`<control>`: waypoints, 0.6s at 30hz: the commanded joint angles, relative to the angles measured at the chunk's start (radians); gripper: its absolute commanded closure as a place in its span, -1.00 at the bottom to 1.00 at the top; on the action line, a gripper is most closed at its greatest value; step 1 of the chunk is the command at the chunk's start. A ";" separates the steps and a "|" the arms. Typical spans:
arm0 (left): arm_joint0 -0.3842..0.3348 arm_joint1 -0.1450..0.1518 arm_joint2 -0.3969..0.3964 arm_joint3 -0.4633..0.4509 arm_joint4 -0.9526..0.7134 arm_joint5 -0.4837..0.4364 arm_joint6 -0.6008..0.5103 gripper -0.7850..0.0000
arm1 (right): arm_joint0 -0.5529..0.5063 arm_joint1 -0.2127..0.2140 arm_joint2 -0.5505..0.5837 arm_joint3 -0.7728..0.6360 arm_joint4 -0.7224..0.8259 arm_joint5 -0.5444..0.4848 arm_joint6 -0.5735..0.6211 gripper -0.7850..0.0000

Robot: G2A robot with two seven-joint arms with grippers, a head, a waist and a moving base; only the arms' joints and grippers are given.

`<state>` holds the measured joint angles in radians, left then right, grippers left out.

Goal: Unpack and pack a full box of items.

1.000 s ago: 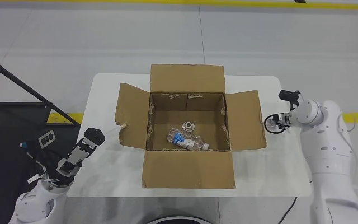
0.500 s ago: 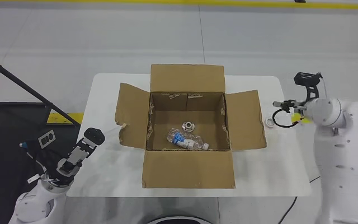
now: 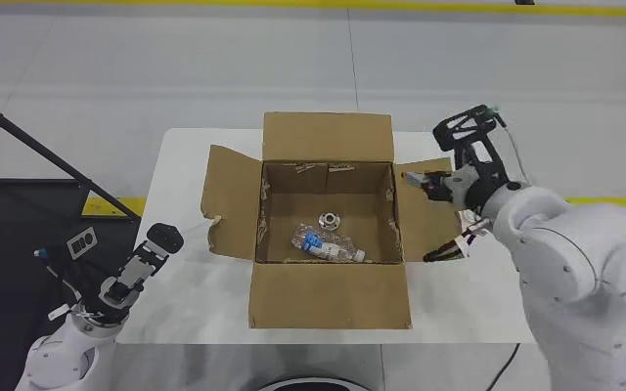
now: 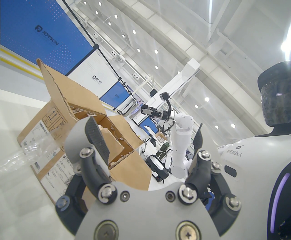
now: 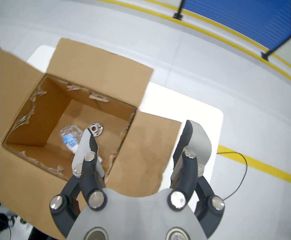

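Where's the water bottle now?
Top view: the water bottle lies on its side on the floor of the open cardboard box, just nearer the robot than the metal flange.

Box [image 3: 329, 293] mouth wide open, flaps [image 3: 233, 200] splayed outward; bottle [image 3: 331, 246] and metal flange [image 3: 329, 220] low on its floor.

Table and floor markings
A white table [image 3: 186, 166] is set on grey floor; a black cable [image 5: 246, 164] is laid by a yellow line [image 5: 261, 166], and a blue screen [image 5: 238, 20] is stood beyond.
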<state>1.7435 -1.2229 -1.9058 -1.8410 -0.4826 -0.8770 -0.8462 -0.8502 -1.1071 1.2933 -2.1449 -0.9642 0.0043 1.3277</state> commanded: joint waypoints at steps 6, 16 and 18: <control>0.000 0.000 0.000 0.000 0.000 0.000 0.000 -1.00 | 0.178 -0.039 -0.294 0.199 0.094 -0.103 0.057 -0.80; 0.000 0.000 0.000 0.000 0.000 0.000 0.000 -1.00 | 0.362 -0.114 -0.558 0.527 0.253 -0.211 0.084 -1.00; 0.000 0.000 0.000 0.000 0.000 0.000 0.000 -1.00 | 0.369 -0.125 -0.592 0.561 0.258 -0.212 0.074 -1.00</control>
<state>1.7435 -1.2229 -1.9058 -1.8410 -0.4826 -0.8770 -0.8462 -0.4838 -1.2278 0.7170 -1.6002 -0.7076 -0.2093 1.4073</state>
